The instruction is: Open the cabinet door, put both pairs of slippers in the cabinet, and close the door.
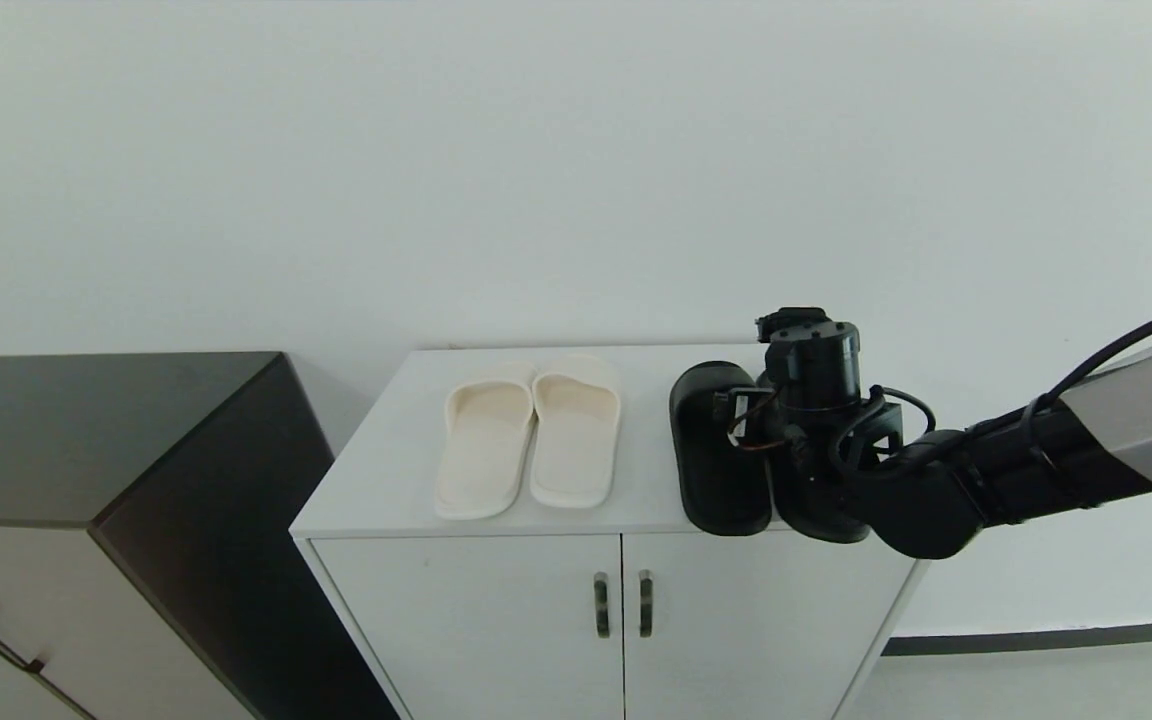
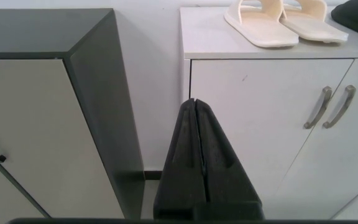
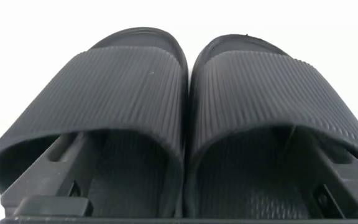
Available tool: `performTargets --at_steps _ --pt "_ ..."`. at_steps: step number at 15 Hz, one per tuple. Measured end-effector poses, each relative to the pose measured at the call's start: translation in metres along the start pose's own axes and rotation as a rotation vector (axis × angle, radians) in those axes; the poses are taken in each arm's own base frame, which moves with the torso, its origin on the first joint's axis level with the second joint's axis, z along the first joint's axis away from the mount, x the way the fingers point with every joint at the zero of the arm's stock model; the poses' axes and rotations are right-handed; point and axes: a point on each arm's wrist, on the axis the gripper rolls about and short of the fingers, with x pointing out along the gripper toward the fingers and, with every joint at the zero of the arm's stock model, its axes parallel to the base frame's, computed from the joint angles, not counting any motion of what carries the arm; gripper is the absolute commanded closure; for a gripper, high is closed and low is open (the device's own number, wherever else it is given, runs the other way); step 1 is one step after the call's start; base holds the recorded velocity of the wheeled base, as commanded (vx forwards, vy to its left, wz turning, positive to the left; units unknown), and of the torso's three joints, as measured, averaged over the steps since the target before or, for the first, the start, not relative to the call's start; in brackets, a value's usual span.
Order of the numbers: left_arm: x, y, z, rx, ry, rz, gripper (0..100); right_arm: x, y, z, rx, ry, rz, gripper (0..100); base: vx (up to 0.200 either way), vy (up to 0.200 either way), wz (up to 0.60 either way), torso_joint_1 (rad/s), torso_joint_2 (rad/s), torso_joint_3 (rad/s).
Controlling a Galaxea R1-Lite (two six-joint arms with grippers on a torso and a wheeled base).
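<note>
A white cabinet [image 1: 476, 620] stands against a pale wall. Both of its doors are shut, and the two handles [image 1: 601, 605] sit side by side at the centre. On its flat top lie two pairs of slippers. The cream slippers [image 1: 526, 440] are near the middle and the black slippers [image 1: 721, 450] are just beside them, toward the robot's right.

The right pincer [image 3: 188, 165] is at the black pair, spread wide with one finger tucked under each strap. It is not closed on them. The left pincer [image 2: 197, 149] hangs low before the gap between the white cabinet and a dark cabinet [image 1: 86, 430] next to it. Its fingers are pressed together and hold nothing.

As I judge it, nothing is finished. The door has yet to be opened, both pairs must go inside, and then the door must be closed.
</note>
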Motion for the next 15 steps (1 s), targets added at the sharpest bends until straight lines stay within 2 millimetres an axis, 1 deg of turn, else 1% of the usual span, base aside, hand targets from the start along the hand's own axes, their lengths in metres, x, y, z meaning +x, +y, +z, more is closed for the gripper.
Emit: performTargets --at_steps 6,8,10,11,12,14,15 --pt "0.0 0.0 0.0 -0.001 0.0 0.0 100 0.005 0.003 -0.001 0.0 -0.003 -0.004 100 0.0 0.0 0.0 0.0 0.0 0.0" --pt "0.0 0.0 0.0 -0.001 0.0 0.0 100 0.003 0.005 -0.002 -0.004 -0.002 0.002 100 0.0 0.0 0.0 0.0 0.0 0.0" --pt "0.0 0.0 0.0 -0.001 0.0 0.0 100 -0.004 0.006 0.0 -0.011 -0.003 0.019 100 0.0 0.0 0.0 0.0 0.0 0.0" --pt "0.0 0.0 0.0 0.0 0.0 0.0 100 -0.01 0.006 0.003 -0.014 -0.004 0.039 100 0.0 0.0 0.0 0.0 0.0 0.0" --pt "0.0 0.0 0.0 0.0 0.0 0.0 100 -0.02 0.005 0.008 -0.019 -0.004 0.083 100 0.0 0.0 0.0 0.0 0.0 0.0" --pt "0.0 0.0 0.0 0.001 0.0 0.0 100 -0.049 0.0 0.016 -0.04 0.004 0.2 100 0.0 0.0 0.0 0.0 0.0 0.0" --pt "0.0 0.0 0.0 0.001 0.0 -0.001 100 -0.068 -0.006 0.018 -0.057 0.021 0.281 100 0.0 0.0 0.0 0.0 0.0 0.0"
